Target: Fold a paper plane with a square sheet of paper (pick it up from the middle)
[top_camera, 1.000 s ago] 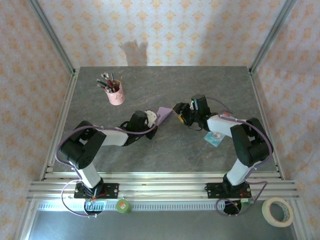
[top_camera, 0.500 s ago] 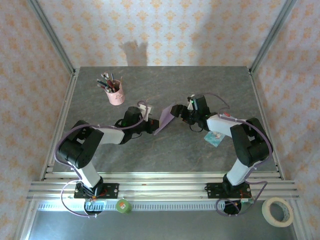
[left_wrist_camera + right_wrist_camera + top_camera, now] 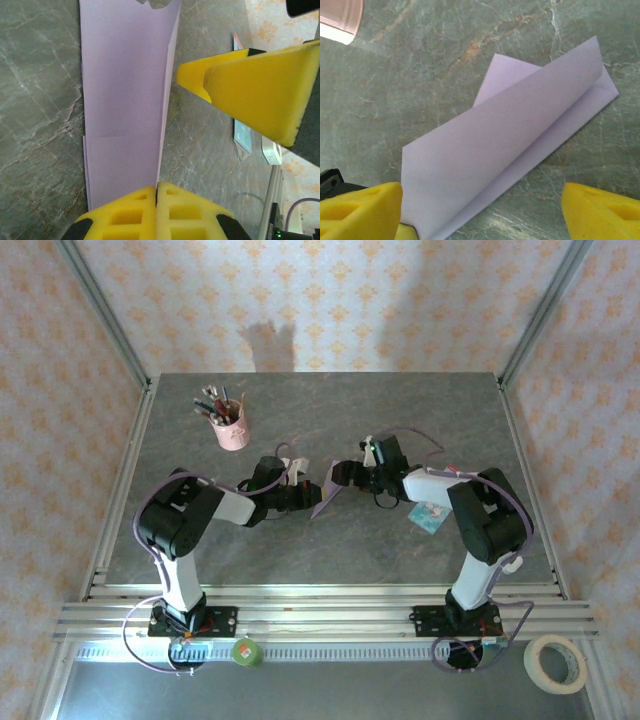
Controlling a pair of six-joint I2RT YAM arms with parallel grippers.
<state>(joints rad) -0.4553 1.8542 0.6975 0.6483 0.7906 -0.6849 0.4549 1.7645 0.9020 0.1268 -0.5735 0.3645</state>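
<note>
Paper (image 3: 323,492), pale lilac and folded over on itself, is near the middle of the table (image 3: 420,410), between the two grippers. The left gripper (image 3: 302,496) reaches in from the left. Its wrist view shows both yellow pads (image 3: 172,205) pressed tight together on the near edge of the paper, so it is clamped on the sheet. From there the paper runs away from the pads as a long strip in two layers, with the edge of the lower layer showing along one side.

The right gripper (image 3: 344,476) comes in from the right, just beside the far end of the paper. Its fingers (image 3: 362,210) stand wide apart and grip nothing. In its wrist view the lower layer lies flat on the stone-patterned surface. The upper layer lifts off it in a loose curve, joined along the fold at the right. One yellow finger sits right by the paper's corner, but I cannot tell whether it touches. The other finger is well clear.

A pink cup (image 3: 232,430) full of pens stands far and to the left. A small teal-and-white packet (image 3: 428,515) lies on the table to the right, beside the right arm. A roll of tape (image 3: 555,662) rests at the near right corner, off the table.
</note>
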